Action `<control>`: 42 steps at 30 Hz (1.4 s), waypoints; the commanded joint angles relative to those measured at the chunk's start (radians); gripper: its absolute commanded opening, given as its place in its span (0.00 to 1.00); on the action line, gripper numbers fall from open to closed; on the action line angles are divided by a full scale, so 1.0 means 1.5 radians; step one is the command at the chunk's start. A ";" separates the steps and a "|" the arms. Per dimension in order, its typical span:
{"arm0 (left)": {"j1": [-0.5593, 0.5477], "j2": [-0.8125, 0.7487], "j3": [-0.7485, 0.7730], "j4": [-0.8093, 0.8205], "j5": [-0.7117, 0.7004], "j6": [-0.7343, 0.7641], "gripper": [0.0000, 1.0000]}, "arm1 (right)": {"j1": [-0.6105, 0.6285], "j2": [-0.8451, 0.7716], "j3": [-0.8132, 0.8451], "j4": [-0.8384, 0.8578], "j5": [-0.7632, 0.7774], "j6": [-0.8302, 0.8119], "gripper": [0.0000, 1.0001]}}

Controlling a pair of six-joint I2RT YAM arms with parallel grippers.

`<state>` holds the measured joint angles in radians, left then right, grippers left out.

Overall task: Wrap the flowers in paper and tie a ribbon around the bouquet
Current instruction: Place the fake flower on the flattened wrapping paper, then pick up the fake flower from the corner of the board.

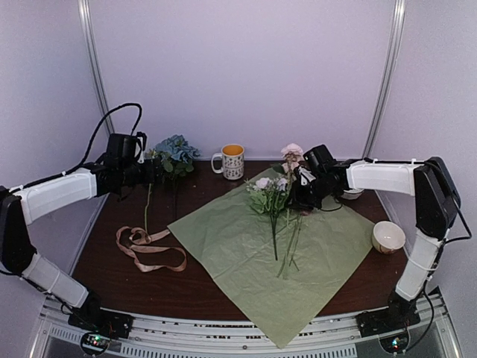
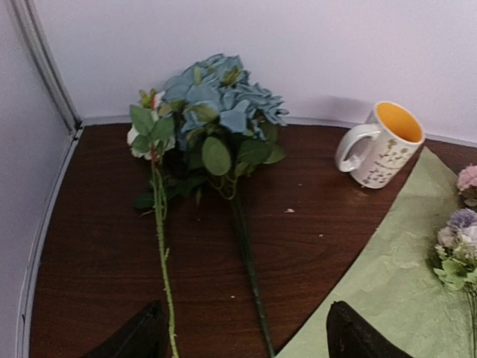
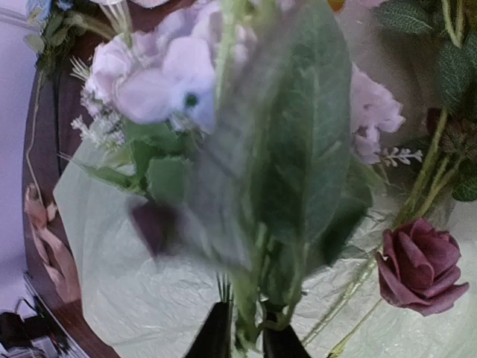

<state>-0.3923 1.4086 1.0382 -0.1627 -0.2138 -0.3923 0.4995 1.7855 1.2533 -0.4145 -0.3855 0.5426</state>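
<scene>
**Flowers part-laid on paper; second bunch not yet brought over**

Findings: The green paper (image 1: 246, 253) lies flat on the worktop (image 1: 149, 287), one corner toward the arms. A bunch of pale flowers (image 1: 270, 190) rests on its far half, with the stems pointing toward the near corner. The right hand (image 3: 247, 324) hovers over them with its fingers narrowly apart about the stem of a blurred sprig (image 3: 283, 149). Whether it grips that stem cannot be told. The left hand (image 2: 246, 328) is wide open and empty, held well up near the hydrangea (image 2: 220, 93), which lies on bare worktop just beside the paper. The ribbon (image 1: 145, 247) lies loose to the left.

Recommendation: Lay the sprig parallel to the stems already down, with the heads level. Lift the right hand straight up so no leaves snag. Take the hydrangea low on its stem, not by the head, and carry it over without dragging the paper's edge.
</scene>
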 commanded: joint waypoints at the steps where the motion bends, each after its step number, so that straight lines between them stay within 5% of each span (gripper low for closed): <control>1: 0.077 0.049 -0.005 -0.009 0.041 -0.042 0.76 | -0.002 0.011 0.048 -0.014 0.086 -0.012 0.33; 4: 0.126 0.108 0.022 -0.010 0.085 -0.047 0.74 | 0.003 -0.010 0.048 -0.022 0.128 -0.015 0.41; 13: 0.175 0.308 0.139 -0.038 0.186 -0.043 0.70 | 0.041 -0.093 0.049 -0.064 0.194 -0.051 0.43; 24: 0.176 0.399 0.163 -0.055 0.129 -0.043 0.63 | 0.064 -0.133 0.024 -0.065 0.183 -0.058 0.43; 27: 0.176 0.410 0.160 -0.053 0.131 -0.044 0.48 | 0.070 -0.140 0.023 -0.065 0.182 -0.061 0.43; 30: 0.176 0.405 0.147 -0.041 0.139 -0.053 0.06 | 0.072 -0.147 0.023 -0.069 0.183 -0.063 0.43; 31: 0.176 0.397 0.140 -0.036 0.133 -0.058 0.00 | 0.073 -0.152 0.023 -0.071 0.184 -0.065 0.43; 42: 0.177 0.197 0.012 0.050 -0.023 -0.140 0.00 | 0.079 -0.198 0.008 -0.069 0.195 -0.062 0.44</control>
<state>-0.1299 1.8622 1.1069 -0.1986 -0.1173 -0.5438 0.6071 1.5276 1.2827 -0.5152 -0.1246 0.4515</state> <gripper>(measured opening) 0.029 0.434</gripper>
